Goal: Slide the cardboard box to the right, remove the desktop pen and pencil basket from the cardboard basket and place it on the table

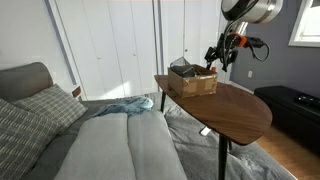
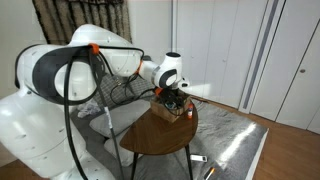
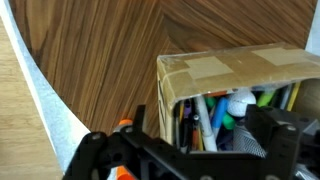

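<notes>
In an exterior view your gripper [image 1: 222, 57] hangs at the end of the cardboard box [image 1: 196, 84] away from the couch [image 1: 100, 140], with the dark desktop pen and pencil basket [image 1: 182, 68] standing inside the box on the table [image 1: 240, 115]. In an exterior view it sits low over the box. The wrist view shows the box's taped wall and coloured pens [image 3: 215, 115]; your fingers are spread wide open.
</notes>
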